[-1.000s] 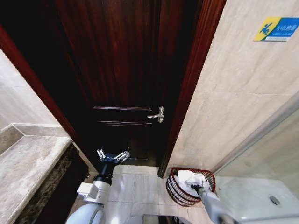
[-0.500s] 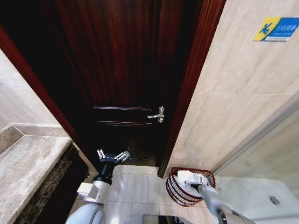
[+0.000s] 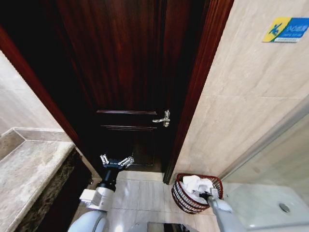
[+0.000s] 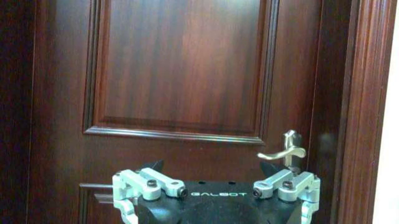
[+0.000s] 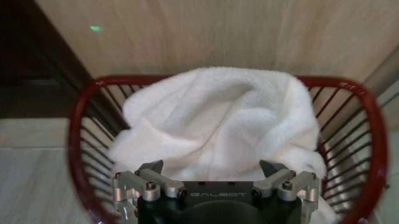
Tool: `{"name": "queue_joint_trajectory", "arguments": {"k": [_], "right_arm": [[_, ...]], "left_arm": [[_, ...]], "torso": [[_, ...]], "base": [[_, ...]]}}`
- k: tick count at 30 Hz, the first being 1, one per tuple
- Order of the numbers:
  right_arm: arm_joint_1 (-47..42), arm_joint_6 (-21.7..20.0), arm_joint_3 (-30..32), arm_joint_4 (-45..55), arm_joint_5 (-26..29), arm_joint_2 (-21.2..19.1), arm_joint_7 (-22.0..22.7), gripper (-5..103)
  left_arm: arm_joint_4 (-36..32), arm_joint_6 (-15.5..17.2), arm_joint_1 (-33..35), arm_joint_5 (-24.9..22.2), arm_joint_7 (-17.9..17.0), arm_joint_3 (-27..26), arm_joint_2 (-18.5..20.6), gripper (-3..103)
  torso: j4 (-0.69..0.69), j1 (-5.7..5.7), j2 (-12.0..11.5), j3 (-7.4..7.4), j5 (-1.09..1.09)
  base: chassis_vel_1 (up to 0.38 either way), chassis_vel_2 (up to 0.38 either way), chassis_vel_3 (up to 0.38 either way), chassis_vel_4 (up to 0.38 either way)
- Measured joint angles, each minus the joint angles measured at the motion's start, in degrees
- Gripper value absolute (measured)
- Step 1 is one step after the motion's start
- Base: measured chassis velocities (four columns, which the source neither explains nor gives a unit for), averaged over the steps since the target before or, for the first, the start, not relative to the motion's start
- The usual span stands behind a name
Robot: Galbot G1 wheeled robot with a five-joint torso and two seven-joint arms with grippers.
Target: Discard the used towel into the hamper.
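Sitting bunched inside hamper (image 5: 349,121), towel (image 5: 218,126) reads as discarded, right end effector (image 5: 212,170) spread just above, only withdrawal left.

A pale tiled floor (image 3: 145,193) carries everything here. On it, close to the beige wall and just beside the dark door frame, stands the hamper (image 3: 186,203), a round reddish-brown wire basket. A white towel (image 5: 218,126) lies bunched inside the hamper, reaching above its rim.
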Motion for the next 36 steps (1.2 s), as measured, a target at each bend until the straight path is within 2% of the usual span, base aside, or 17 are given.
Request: {"name": "queue_joint_trajectory", "arguments": {"k": [1,5,9,11,13,14,15,20,24,28,30,36], "right_arm": [[0.0,0.0,0.0,0.0,0.0,0.0,0.0,100],[-10.2,0.1,2.7,14.6,3.0,0.8,0.3,100],[-14.1,1.2,4.3,20.2,4.3,1.8,0.9,100],[-15.3,4.7,4.9,21.8,6.2,2.4,1.6,100],[-13.3,10.3,5.7,19.4,6.0,2.9,1.6,100],[-13.3,10.3,5.7,19.4,6.0,2.9,1.6,100],[-11.5,12.3,5.8,17.1,5.4,3.0,1.6,100],[-3.0,15.2,5.7,6.2,4.1,3.4,2.4,100],[8.7,19.4,5.8,-9.7,1.4,2.3,2.0,100],[12.2,19.9,5.7,-16.0,1.3,1.3,1.9,100],[17.1,20.9,5.3,-26.3,1.0,-0.3,2.0,100],[20.0,21.1,4.7,-34.5,1.9,-1.9,1.0,100]], "left_arm": [[0.0,0.0,0.0,0.0,0.0,0.0,0.0,100],[0.0,0.0,0.0,0.0,0.0,0.0,0.0,100],[0.0,0.0,0.0,0.0,0.0,0.0,0.0,100],[0.0,0.0,0.0,0.0,0.0,0.0,0.0,100],[0.0,0.0,0.0,0.0,0.0,0.0,0.0,100],[0.0,0.0,0.0,0.0,0.0,0.0,0.0,100],[0.0,0.0,0.0,0.0,0.0,0.0,0.0,100],[0.0,0.0,0.0,0.0,0.0,0.0,0.0,100],[0.0,0.0,0.0,0.0,0.0,0.0,0.0,100],[0.0,0.0,0.0,0.0,0.0,0.0,0.0,100],[0.0,0.0,0.0,0.0,0.0,0.0,0.0,100],[0.0,0.0,0.0,0.0,0.0,0.0,0.0,100]], "torso": [[0.0,0.0,0.0,0.0,0.0],[0.01,-0.01,0.0,0.0,-0.02],[-0.01,-0.01,0.0,0.0,-0.04],[-0.02,-0.01,0.0,0.0,-0.02],[0.01,-0.01,0.0,0.0,-0.03],[0.01,-0.01,0.0,0.0,-0.03],[0.02,-0.01,0.0,0.0,-0.03],[-0.01,0.01,0.0,0.01,-0.02],[0.05,0.01,0.0,0.01,0.0],[0.04,0.01,0.0,0.01,-0.06],[-0.01,0.01,0.0,0.01,0.01],[-0.01,0.01,0.0,0.01,-0.01]], "base": [[0.0,0.0,0.0,0.0],[0.0,0.0,0.0,0.0],[0.0,0.0,0.0,0.0],[0.0,0.0,0.0,0.0],[0.0,0.0,0.0,0.0],[0.0,0.0,0.0,0.0],[0.0,0.0,0.0,0.0],[0.0,0.0,0.0,0.0],[0.0,0.0,0.0,0.0],[0.0,0.0,0.0,0.0],[0.0,0.0,0.0,0.0],[0.0,0.0,0.0,0.0]]}}
